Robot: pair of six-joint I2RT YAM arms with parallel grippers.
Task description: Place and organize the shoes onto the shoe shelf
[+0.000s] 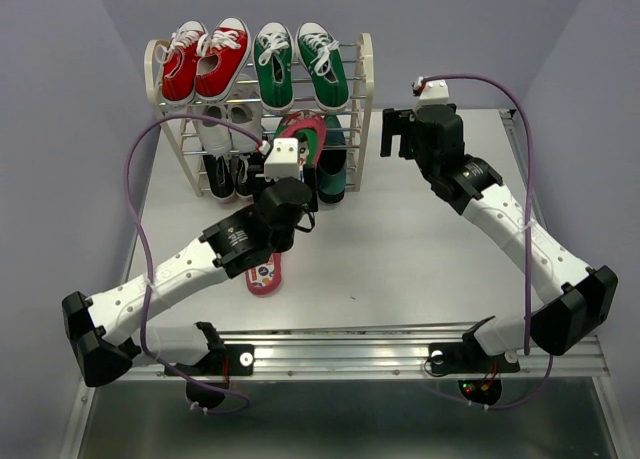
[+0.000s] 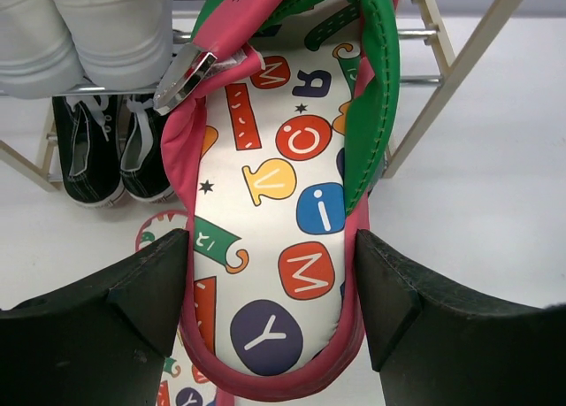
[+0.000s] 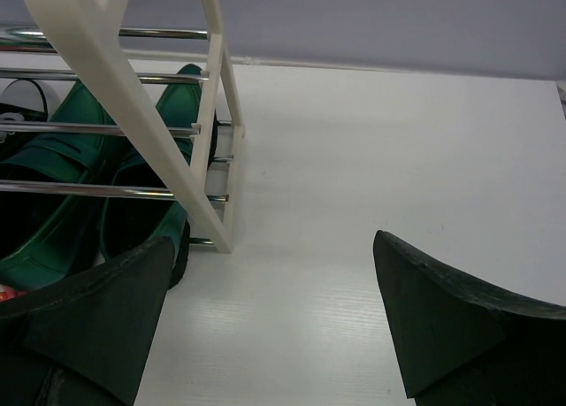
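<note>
Check left tool (image 2: 271,247): clamps flip-flop (image 2: 292,203) by sides, toe end at shelf (image 1: 362,79) front. You can read M, Y, i, O on sole. Second flip-flop (image 1: 264,275) lies on surface (image 3: 398,141). Right tool (image 3: 271,247) spread wide, empty, near loafers (image 3: 53,158).
</note>
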